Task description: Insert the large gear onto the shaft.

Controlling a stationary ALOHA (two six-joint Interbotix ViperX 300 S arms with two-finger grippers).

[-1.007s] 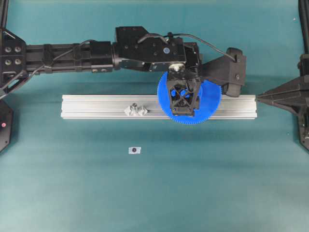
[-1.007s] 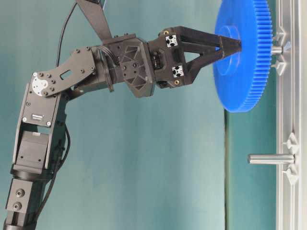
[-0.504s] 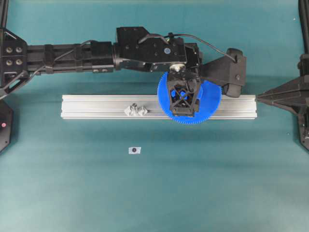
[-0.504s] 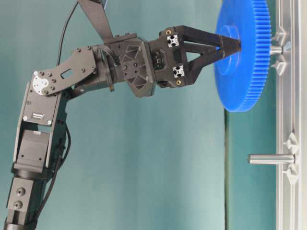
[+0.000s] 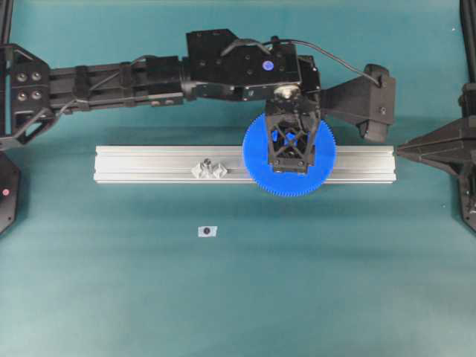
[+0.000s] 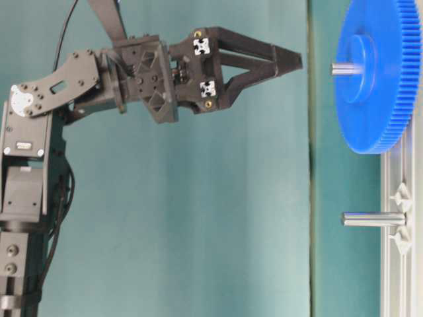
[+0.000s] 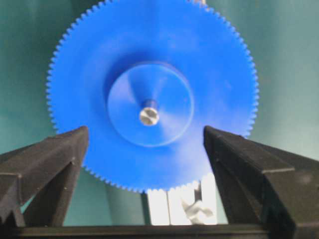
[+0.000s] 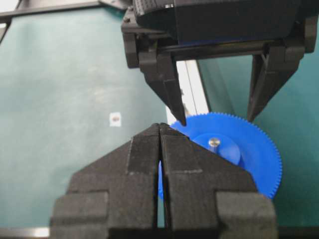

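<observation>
large gear (image 6: 378, 74) | seated on shaft (image 7: 148, 115), bore axis in line with jaws | left gripper (image 6: 291, 61) spread wide, empty, clear of hub | right gripper (image 8: 160, 128) closed, farther off

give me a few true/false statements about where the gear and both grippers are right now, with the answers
1. The large gear sits on the shaft, whose tip pokes through the hub. True.
2. The left gripper is clamped on the gear. False: it is open and clear of it.
3. The right gripper is shut. True.
4. The gear lies flat on the green mat. False: it rests over the aluminium rail.
</observation>
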